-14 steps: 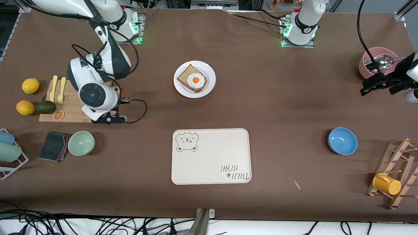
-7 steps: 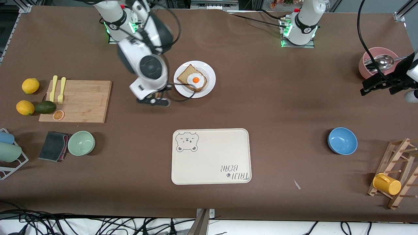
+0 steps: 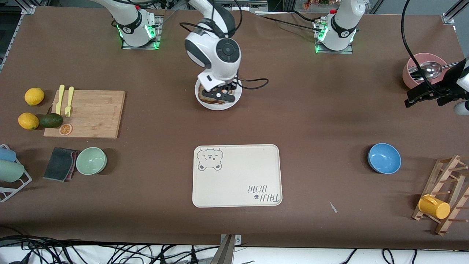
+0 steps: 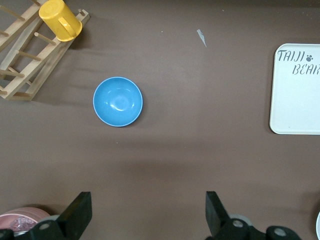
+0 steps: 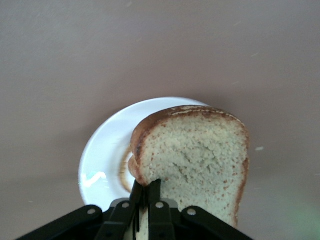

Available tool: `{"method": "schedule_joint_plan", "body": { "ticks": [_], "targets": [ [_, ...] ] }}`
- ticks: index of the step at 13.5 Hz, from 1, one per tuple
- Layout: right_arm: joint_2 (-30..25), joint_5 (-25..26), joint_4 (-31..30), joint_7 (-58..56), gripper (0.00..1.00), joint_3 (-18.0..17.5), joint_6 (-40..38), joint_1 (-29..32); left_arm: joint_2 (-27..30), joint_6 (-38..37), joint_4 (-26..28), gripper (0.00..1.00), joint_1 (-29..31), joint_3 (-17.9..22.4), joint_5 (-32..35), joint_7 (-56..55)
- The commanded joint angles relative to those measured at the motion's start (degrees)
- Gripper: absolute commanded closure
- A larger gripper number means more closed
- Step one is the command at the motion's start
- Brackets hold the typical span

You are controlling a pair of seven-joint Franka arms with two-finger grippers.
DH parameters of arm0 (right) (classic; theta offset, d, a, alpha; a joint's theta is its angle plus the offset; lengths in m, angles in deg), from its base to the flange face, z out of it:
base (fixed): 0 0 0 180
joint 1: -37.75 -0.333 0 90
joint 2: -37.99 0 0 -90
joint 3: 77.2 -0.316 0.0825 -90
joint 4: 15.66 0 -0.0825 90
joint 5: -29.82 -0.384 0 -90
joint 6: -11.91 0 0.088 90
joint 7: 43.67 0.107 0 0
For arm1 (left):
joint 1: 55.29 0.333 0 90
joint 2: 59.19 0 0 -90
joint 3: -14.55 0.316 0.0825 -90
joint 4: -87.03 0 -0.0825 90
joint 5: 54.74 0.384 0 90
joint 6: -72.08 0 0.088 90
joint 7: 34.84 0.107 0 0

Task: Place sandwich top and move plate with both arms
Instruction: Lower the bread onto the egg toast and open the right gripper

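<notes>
**Bread slice held over the plate**

One white plate, one cream tray, three bowls: pink, blue, green. Two lemons, one avocado, one cutting board, one yellow mug.

The right gripper hangs over the plate, its fingers pinched together on the lower edge of the sandwich top. The slice projects out from the fingertips and covers much of the plate below it.

The left gripper waits with fingers spread wide, over bare table by the pink bowl at the left arm's end; the blue bowl lies nearer the front camera.
</notes>
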Motion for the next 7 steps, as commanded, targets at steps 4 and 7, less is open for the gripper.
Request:
{"method": "schedule_joint_plan", "body": {
  "ticks": [4, 7],
  "targets": [
    [4.1, 1.2, 2.0, 2.4, 1.0, 0.5, 1.1, -2.6, 0.0, -1.1, -0.9, 0.0, 0.0, 0.4, -1.7, -0.5],
    [4.1, 1.1, 0.4, 3.3, 1.0, 0.5, 0.9, -3.6, 0.0, -1.1, -0.9, 0.0, 0.0, 0.3, -1.7, -0.5]
  ]
}}
